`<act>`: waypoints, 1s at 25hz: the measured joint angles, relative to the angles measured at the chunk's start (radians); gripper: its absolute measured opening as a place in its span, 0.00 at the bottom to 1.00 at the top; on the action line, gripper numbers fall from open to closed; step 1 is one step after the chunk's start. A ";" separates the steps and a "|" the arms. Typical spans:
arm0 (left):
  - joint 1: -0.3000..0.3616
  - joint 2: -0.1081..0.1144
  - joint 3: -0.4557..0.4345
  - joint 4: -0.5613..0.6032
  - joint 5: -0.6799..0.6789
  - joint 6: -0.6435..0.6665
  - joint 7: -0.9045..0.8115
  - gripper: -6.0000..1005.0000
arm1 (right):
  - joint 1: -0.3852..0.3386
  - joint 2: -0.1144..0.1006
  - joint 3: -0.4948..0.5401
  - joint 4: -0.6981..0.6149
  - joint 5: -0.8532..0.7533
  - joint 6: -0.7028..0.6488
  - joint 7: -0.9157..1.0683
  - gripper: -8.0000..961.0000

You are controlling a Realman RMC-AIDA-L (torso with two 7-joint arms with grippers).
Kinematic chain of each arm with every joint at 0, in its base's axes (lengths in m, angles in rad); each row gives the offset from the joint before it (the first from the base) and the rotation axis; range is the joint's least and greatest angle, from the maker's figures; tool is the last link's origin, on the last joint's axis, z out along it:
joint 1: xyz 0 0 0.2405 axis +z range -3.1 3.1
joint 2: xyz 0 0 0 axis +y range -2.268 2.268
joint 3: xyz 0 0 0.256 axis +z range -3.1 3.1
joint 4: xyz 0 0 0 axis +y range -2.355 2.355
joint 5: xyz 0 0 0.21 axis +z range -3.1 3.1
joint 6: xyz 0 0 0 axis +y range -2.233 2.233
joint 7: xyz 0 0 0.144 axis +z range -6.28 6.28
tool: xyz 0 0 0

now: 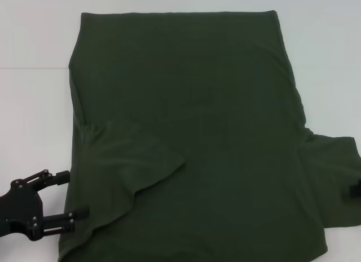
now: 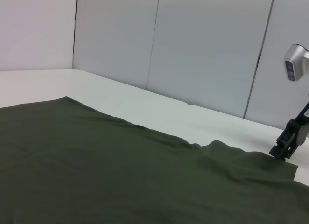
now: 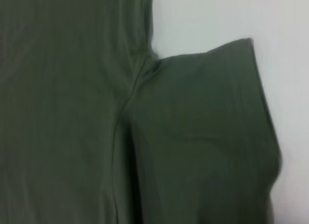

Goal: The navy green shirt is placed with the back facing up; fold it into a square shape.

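The dark green shirt (image 1: 192, 121) lies flat on the white table, plain side up, and fills most of the head view. Its left sleeve (image 1: 132, 160) is folded inward onto the body, while the right sleeve (image 1: 335, 177) still lies spread out to the side. At the near left my left gripper (image 1: 73, 194) is open, with its fingertips at the shirt's left edge. Only a dark bit of my right gripper (image 1: 355, 188) shows beside the right sleeve. The left wrist view shows the shirt (image 2: 120, 171) and the right gripper (image 2: 288, 143) at its far edge. The right sleeve (image 3: 203, 132) and part of the shirt's body fill most of the right wrist view.
Bare white table (image 1: 34, 104) lies left of the shirt, with a narrower strip (image 1: 333, 75) to the right. Grey wall panels (image 2: 203, 50) stand behind the table in the left wrist view.
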 joint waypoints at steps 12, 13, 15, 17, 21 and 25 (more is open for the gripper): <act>0.000 -0.002 0.000 0.000 -0.002 -0.005 0.000 0.91 | 0.001 0.019 0.000 -0.021 0.003 0.015 -0.006 0.76; 0.000 -0.002 0.000 0.000 -0.002 -0.005 0.000 0.91 | 0.001 0.022 -0.001 -0.025 0.003 0.017 -0.008 0.75; 0.000 -0.002 -0.001 0.000 -0.002 -0.006 0.000 0.91 | 0.002 0.024 -0.005 -0.027 0.001 0.019 -0.010 0.69; 0.000 -0.002 -0.003 0.000 -0.003 -0.006 0.000 0.91 | 0.004 0.024 -0.012 -0.025 -0.001 0.022 -0.011 0.61; 0.000 -0.002 -0.011 0.000 -0.003 -0.006 0.000 0.91 | 0.007 0.024 -0.024 -0.023 -0.002 0.025 -0.011 0.45; 0.000 -0.002 -0.024 0.000 -0.003 -0.001 0.001 0.91 | 0.008 0.023 -0.038 -0.025 -0.003 0.026 -0.005 0.27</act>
